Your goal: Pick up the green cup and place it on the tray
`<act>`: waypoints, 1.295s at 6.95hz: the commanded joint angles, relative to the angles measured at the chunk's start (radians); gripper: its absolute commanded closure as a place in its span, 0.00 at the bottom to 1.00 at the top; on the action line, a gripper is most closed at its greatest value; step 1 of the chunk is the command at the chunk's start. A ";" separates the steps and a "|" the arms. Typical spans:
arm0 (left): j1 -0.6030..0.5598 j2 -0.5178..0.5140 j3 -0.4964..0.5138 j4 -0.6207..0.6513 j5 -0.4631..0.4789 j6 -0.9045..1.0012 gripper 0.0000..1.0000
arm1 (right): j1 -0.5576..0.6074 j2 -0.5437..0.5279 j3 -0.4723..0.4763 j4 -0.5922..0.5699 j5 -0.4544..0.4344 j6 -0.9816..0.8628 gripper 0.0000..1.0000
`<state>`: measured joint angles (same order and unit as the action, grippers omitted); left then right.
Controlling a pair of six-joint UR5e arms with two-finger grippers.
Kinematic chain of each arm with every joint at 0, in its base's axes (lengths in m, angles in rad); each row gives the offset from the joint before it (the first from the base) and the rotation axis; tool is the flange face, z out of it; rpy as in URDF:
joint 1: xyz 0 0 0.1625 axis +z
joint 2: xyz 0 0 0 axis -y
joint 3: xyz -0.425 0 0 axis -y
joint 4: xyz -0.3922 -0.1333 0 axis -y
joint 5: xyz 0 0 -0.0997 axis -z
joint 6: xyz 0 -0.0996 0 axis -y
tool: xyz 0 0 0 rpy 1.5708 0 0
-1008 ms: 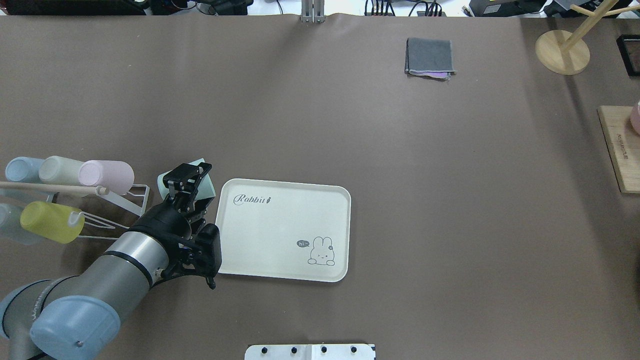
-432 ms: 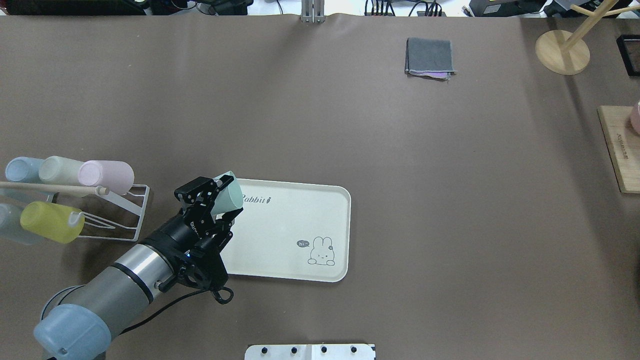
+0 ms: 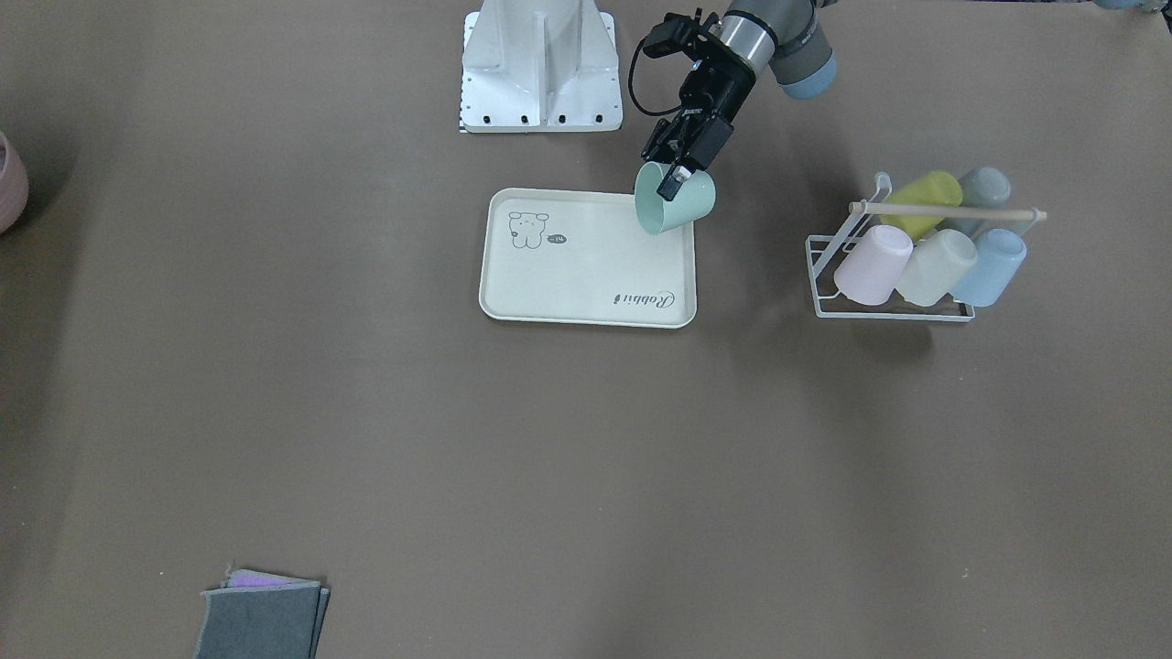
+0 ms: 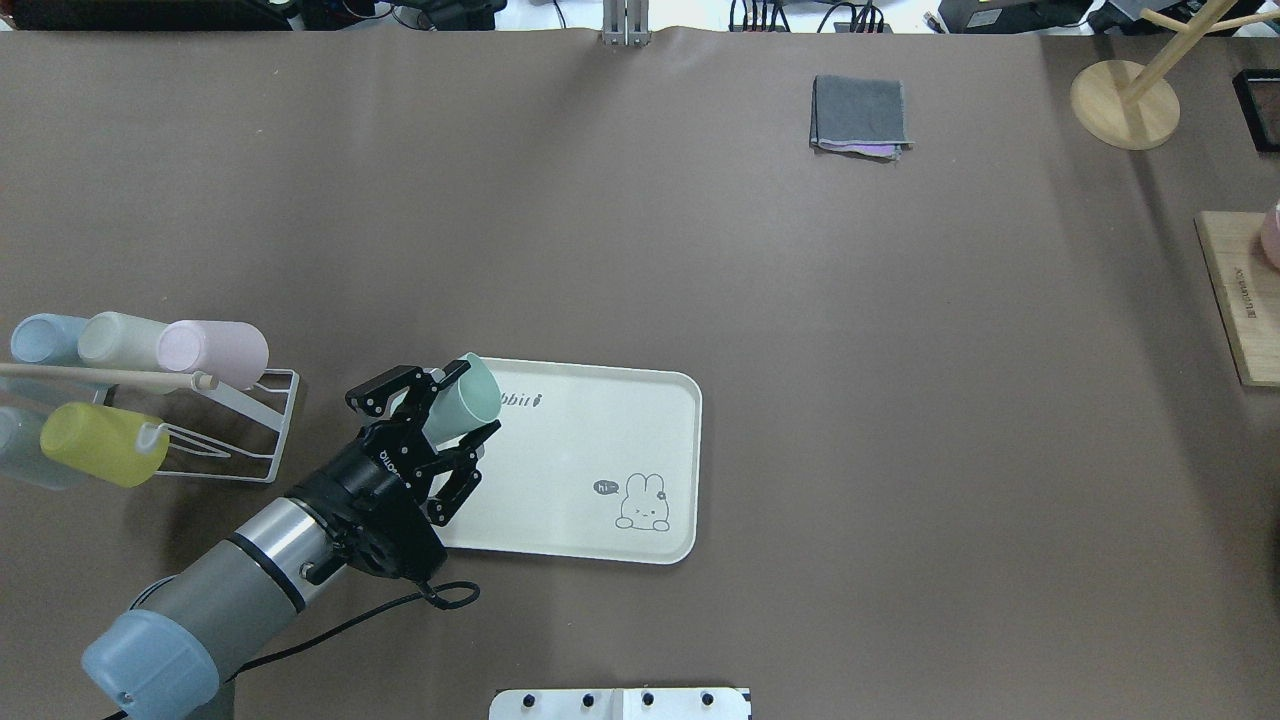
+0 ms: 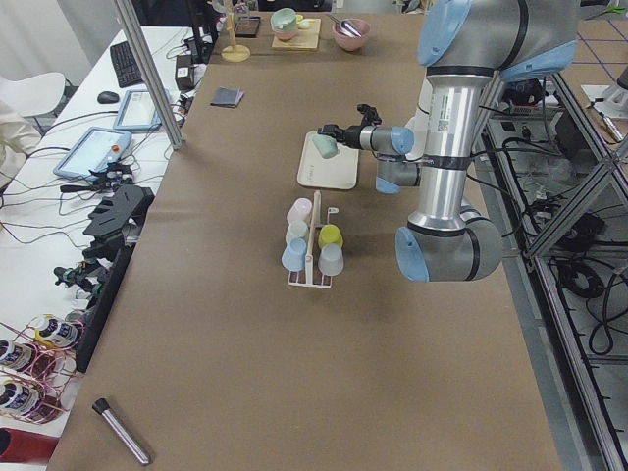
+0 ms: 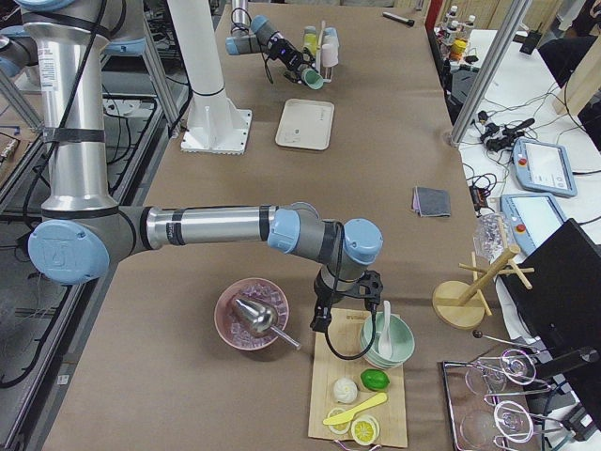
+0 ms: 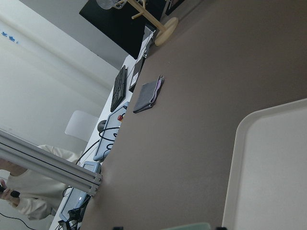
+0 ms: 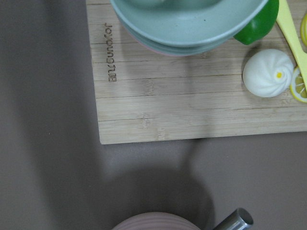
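Observation:
My left gripper (image 4: 448,418) is shut on the mint green cup (image 4: 476,394). It holds the cup tilted on its side, above the tray's corner nearest the cup rack. The cream tray (image 4: 580,450) lies flat on the table. In the front view the green cup (image 3: 676,203) hangs over the tray (image 3: 586,265) with its open mouth turned towards the tray's middle, below the left gripper (image 3: 679,179). The left wrist view shows the tray's rim (image 7: 240,158). My right gripper (image 6: 324,318) is far off over a wooden board; it is open.
A white wire rack (image 4: 245,425) holds several cups, among them a yellow-green one (image 4: 100,443), left of the tray. A folded grey cloth (image 4: 860,115) lies far back. A wooden stand (image 4: 1125,100) and a wooden board (image 4: 1240,295) are at the right edge. A pink bowl (image 6: 252,315) sits beside the board.
My left gripper has carried the green cup to the right, from beside the rack to over the tray's corner, and the wrist has turned so the cup lies more on its side.

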<state>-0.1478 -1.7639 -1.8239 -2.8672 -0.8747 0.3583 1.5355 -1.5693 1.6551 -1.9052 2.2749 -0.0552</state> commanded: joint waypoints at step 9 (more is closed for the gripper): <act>-0.016 -0.199 0.383 -0.291 -0.049 -0.309 0.37 | 0.000 -0.009 0.002 0.000 0.000 -0.003 0.00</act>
<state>-0.1609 -1.9414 -1.4749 -3.1573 -0.9240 0.0685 1.5355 -1.5776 1.6555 -1.9052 2.2749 -0.0571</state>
